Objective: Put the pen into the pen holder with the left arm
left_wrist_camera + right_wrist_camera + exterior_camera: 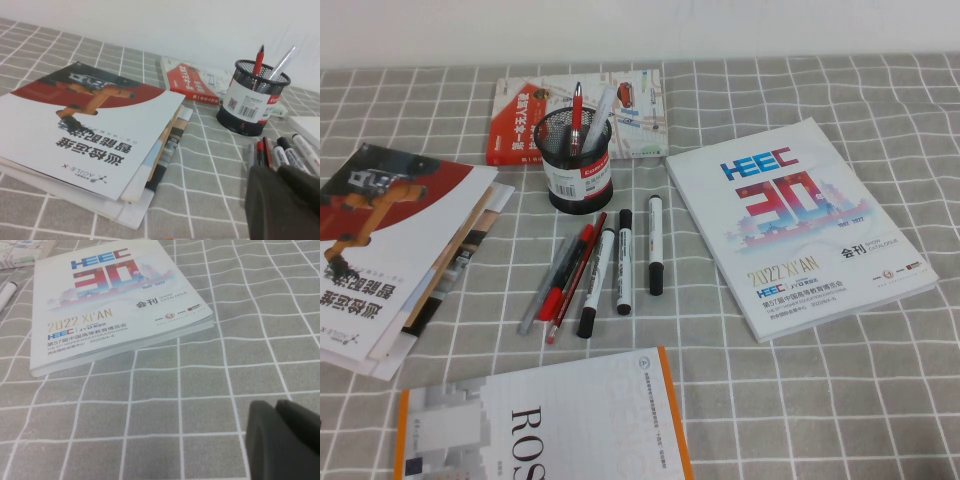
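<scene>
The slim grey-silver pen (547, 284) lies on the checked cloth at the left of a row of pens; in the left wrist view the pen (251, 155) lies beyond my fingers. The black mesh pen holder (577, 160) (252, 97) stands upright behind the row, with a red pen and a silvery pen in it. My left gripper (276, 169) hovers above the cloth well short of the row, shut and holding nothing. My right gripper (275, 402) is shut and empty over bare cloth. A dark tip of the right arm shows in the high view's bottom right corner.
Red pens (566, 282) and three black-capped white markers (623, 262) lie beside the pen. A white HEEC catalogue (800, 225) lies right, a stack of magazines (400, 250) left, an orange-edged book (550, 425) in front, and a red-and-white book (630, 110) behind the holder.
</scene>
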{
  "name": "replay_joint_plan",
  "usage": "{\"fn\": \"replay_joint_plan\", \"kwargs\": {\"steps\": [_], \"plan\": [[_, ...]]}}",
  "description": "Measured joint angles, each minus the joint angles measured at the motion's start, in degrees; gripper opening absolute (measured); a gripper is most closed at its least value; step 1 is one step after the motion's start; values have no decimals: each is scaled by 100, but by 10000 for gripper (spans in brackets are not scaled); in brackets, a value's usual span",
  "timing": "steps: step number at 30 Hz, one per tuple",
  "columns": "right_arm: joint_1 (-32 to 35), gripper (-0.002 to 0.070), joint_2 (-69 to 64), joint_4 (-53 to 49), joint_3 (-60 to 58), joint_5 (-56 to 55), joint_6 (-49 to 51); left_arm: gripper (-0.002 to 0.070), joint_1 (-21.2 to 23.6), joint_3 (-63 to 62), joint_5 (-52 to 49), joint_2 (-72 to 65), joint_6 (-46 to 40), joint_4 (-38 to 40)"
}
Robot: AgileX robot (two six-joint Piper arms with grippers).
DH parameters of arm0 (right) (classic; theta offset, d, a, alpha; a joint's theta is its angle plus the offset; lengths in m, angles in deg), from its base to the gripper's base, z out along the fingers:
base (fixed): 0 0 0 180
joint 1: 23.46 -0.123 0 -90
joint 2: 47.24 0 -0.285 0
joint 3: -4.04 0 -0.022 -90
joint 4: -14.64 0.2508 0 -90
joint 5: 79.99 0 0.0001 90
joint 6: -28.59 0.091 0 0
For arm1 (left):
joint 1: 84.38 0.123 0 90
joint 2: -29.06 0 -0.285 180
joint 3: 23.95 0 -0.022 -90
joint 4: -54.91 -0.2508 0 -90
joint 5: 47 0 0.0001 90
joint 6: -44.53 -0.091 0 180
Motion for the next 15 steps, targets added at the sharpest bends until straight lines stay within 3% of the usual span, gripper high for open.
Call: {"fn": "replay_joint_plan", "kwargs": {"steps": [7, 15], "plan": [[0, -15, 0, 0, 0, 0, 0, 0, 0, 0, 445, 0, 507, 772], [0, -15, 0, 0, 0, 0, 0, 0, 0, 0, 635, 0, 528, 930]]}}
